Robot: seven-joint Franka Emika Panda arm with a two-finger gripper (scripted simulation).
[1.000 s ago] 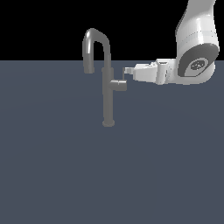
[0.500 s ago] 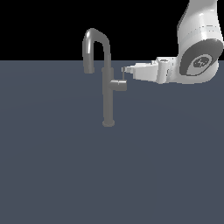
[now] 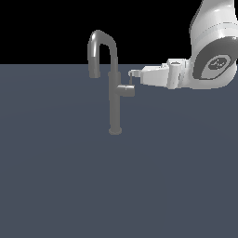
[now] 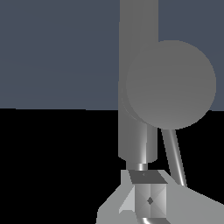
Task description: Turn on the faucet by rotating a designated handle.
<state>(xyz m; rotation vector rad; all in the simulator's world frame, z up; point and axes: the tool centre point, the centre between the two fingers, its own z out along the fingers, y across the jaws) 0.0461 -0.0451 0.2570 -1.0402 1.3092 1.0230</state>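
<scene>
Item 1. Faucet (image 3: 114, 100): tall grey metallic fixture, slim upright column on a small round base, standing on the flat slate-blue desk (image 3: 60, 176) a little above the middle of the exterior view. From the column top a gooseneck spout (image 3: 98, 46) arches over toward 9 o'clock and ends with its mouth pointing down. In the wrist view the column (image 4: 136, 52) fills the centre as a broad grey band.

Item 2. Handle (image 3: 126, 90): short grey cylindrical stub jutting from the column toward 3 o'clock, roughly midway up. A thin lever pin (image 3: 130, 80) rises from its outer end toward 12 o'clock. In the wrist view the stub's round end face (image 4: 171, 84) looks straight at the camera, and the pin (image 4: 174, 157) runs from its edge as a slim rod.

Item 3. Claw (image 3: 134, 73): white, carried level on the Panda arm (image 3: 211, 60), which enters from the exterior view's upper right. Its tip lies at the top of the lever pin, just beside or touching it; which one cannot be told. Whether the fingers are spread or pressed together cannot be told in either view; the wrist view shows only pale grey finger parts (image 4: 148, 194) close under the camera.
</scene>
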